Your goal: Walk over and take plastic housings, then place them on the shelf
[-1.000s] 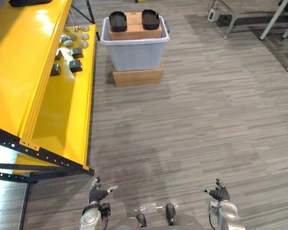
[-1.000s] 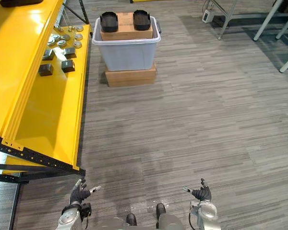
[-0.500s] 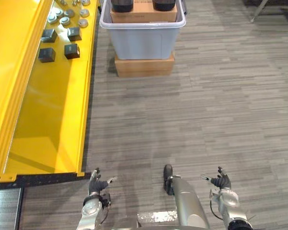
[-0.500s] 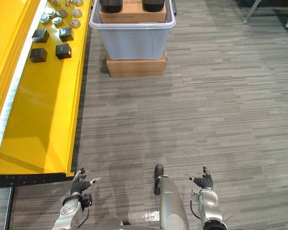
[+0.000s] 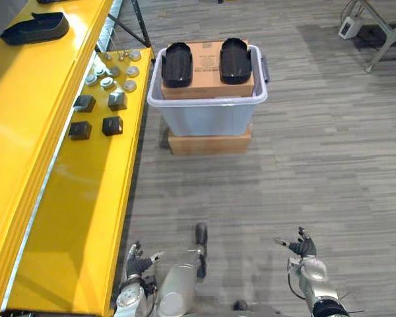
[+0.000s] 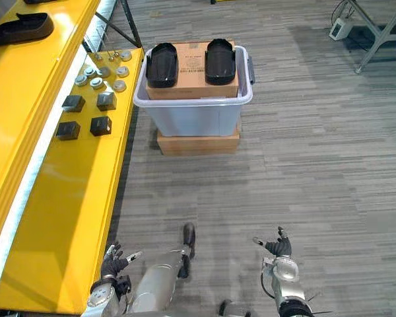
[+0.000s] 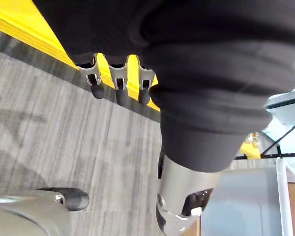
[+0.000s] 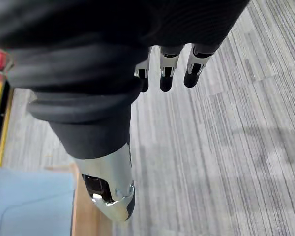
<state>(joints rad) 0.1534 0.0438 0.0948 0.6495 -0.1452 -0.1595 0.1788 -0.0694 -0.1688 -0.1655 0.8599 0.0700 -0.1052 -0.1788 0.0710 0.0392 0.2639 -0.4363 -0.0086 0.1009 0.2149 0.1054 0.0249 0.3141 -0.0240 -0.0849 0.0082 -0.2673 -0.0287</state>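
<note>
Left eye view: two black plastic housings [image 5: 177,64] lie on the cardboard box [image 5: 204,59] in the grey bin [image 5: 208,119]. The whole picture has shifted since a second ago, so my head moved, not the bin. My left hand [image 5: 138,265] and right hand [image 5: 304,249] are well short of the bin. Left wrist view: fingers [image 7: 119,83] are loosely extended and empty beside the yellow shelf [image 7: 12,14]. Right wrist view: fingers [image 8: 166,73] likewise. I judge the approach unfinished.

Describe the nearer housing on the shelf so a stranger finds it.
Start at the yellow shelf on the robot's left. At its upper level's far end lies a black housing. Another lies beyond it; the other two housings rest on a box in the bin.
</note>
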